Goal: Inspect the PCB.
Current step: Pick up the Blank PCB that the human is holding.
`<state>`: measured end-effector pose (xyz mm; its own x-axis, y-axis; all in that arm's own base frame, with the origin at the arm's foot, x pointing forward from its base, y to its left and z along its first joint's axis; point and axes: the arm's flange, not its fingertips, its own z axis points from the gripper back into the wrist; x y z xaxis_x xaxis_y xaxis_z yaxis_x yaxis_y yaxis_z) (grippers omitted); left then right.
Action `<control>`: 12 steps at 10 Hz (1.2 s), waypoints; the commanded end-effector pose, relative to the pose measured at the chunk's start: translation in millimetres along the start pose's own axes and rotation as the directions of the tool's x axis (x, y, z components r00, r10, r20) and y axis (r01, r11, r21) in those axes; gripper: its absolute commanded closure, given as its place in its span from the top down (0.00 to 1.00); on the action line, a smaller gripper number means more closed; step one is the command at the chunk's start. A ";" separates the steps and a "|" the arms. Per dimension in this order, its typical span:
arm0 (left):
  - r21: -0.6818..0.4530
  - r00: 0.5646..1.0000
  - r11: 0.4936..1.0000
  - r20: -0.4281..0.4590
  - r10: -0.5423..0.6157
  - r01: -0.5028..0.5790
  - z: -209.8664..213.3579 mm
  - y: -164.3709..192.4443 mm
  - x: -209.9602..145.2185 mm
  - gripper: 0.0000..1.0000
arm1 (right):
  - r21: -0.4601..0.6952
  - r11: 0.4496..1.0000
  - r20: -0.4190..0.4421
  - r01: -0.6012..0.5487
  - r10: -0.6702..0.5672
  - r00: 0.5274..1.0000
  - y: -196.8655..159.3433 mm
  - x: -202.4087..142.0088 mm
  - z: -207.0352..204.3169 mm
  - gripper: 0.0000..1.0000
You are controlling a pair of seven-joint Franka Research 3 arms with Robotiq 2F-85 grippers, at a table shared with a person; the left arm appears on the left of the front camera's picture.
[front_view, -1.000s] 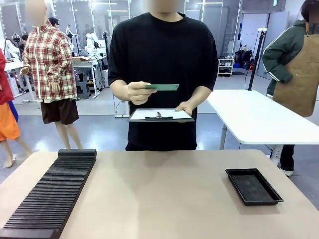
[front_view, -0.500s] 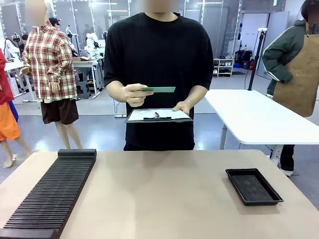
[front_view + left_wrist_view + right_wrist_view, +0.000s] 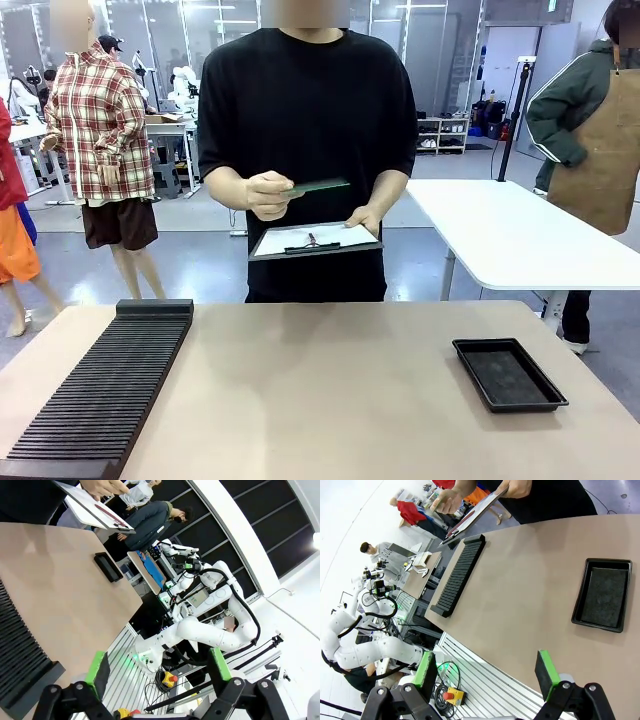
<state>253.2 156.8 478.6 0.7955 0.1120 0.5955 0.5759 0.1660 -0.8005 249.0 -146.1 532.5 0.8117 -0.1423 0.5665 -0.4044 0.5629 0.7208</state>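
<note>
Far side of a tan table (image 3: pixel 330 400): a person in a black T-shirt, standing, facing the camera.

In the person's right hand (image 3: pixel 266 194), at chest height, the PCB (image 3: pixel 320 186): thin, green, rectangular, pinched at one short end between thumb and fingers. Held almost flat and seen nearly edge-on, with the free end reaching toward picture right and tipped slightly upward. Well above the table, touching nothing but that hand.

Just below the board and apart from it, a dark clipboard (image 3: pixel 315 241) with white paper, resting on the person's left hand (image 3: pixel 366 218) and tilted toward the camera.

On the table, at picture left, a long black slotted rack (image 3: pixel 105 385) running from the near edge toward the far side. At picture right, well apart from the rack, a shallow black rectangular tray (image 3: pixel 506 375), lying flat with nothing in it.

Left gripper (image 3: pixel 158 666), seen from its own wrist camera: jaws spread wide, nothing between the green pads, raised and aimed across the near corner of the table, with rack, tray and clipboard in sight beyond.

Right gripper (image 3: pixel 485 671), seen from its own wrist camera: jaws likewise spread wide, holding nothing, poised above the table's near edge, with the tray ahead and the rack farther off.
</note>
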 end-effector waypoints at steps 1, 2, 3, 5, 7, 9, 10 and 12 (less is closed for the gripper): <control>0.010 1.000 1.000 0.002 -0.013 0.013 1.1 -3.5 2.8 1.00 | 0.010 1.000 0.008 -0.018 0.018 1.000 -0.6 1.1 -0.2 1.00; 0.010 1.000 1.000 0.002 -0.013 0.013 1.1 -3.5 2.8 1.00 | 0.010 1.000 0.008 -0.018 0.018 1.000 -0.6 1.1 -0.2 1.00; 0.010 1.000 1.000 0.002 -0.013 0.013 1.1 -3.5 2.8 1.00 | 0.010 1.000 0.008 -0.018 0.018 1.000 -0.6 1.1 -0.2 1.00; 0.010 1.000 1.000 0.002 -0.013 0.013 1.1 -3.5 2.8 1.00 | 0.010 1.000 0.008 -0.018 0.018 1.000 -0.6 1.1 -0.2 1.00; 0.010 1.000 1.000 0.002 -0.013 0.013 1.1 -3.5 2.8 1.00 | 0.010 1.000 0.008 -0.018 0.018 1.000 -0.6 1.1 -0.2 1.00; 0.010 1.000 1.000 0.002 -0.013 0.013 1.1 -3.5 2.8 1.00 | 0.010 1.000 0.008 -0.018 0.018 1.000 -0.6 1.1 -0.2 1.00; 0.010 1.000 1.000 0.002 -0.013 0.013 1.1 -3.5 2.8 1.00 | 0.010 1.000 0.008 -0.018 0.018 1.000 -0.6 1.1 -0.2 1.00; 0.010 1.000 1.000 0.002 -0.013 0.013 1.1 -3.5 2.8 1.00 | 0.010 1.000 0.008 -0.018 0.018 1.000 -0.6 1.1 -0.2 1.00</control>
<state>253.2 156.8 478.6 0.7955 0.1120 0.5955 0.5759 0.1660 -0.8005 248.8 -146.3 532.6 0.8111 -0.1422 0.5674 -0.4054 0.5626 0.7205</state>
